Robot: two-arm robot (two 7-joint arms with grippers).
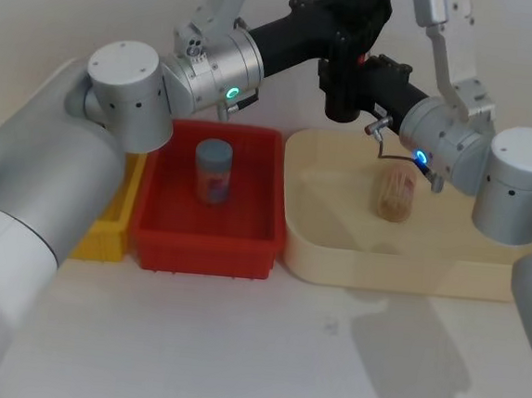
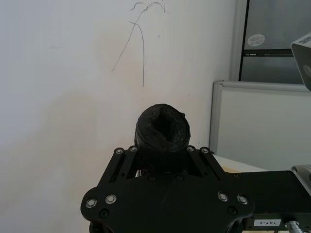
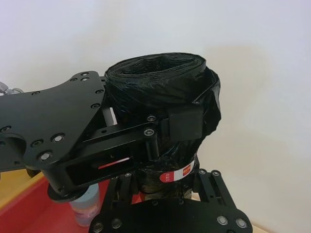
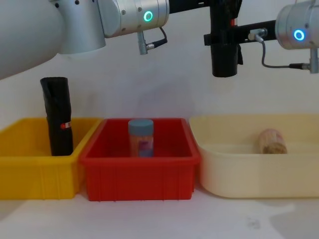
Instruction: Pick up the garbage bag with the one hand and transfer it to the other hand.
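The garbage bag (image 4: 224,62), a black roll with a red-and-white label band (image 3: 177,173), hangs upright in the air above the left end of the cream tray. My left gripper (image 4: 223,7), on the green-lit arm, is shut on its upper part, and a finger pad (image 3: 184,124) presses its side. In the left wrist view the roll's end (image 2: 162,130) sticks out between the fingers. My right gripper (image 4: 224,36), on the blue-lit arm, is shut on the roll just below, at the label band. In the head view both grippers meet on the bag (image 1: 342,101).
A second black roll (image 4: 57,114) stands in the yellow bin (image 4: 30,174) at the left. A blue-capped jar (image 1: 214,171) stands in the red bin (image 1: 243,244). The cream tray (image 1: 391,266) holds a tan jar (image 1: 394,193). A white wall is close behind.
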